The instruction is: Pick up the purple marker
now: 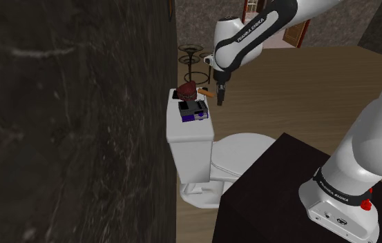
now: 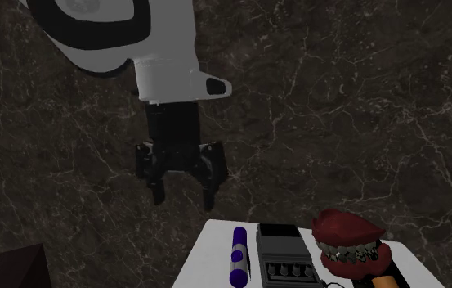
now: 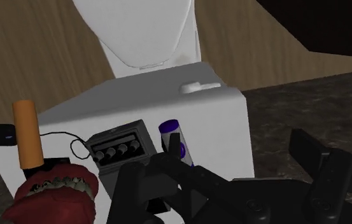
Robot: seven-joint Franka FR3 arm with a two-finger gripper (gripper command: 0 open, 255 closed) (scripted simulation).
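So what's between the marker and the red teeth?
A dark knobbed box sits between the purple marker and the red teeth, in the second exterior view.

The purple marker lies flat on the white toilet tank lid, below my fingers and untouched by them. It is a short purple stick with a white band around its middle
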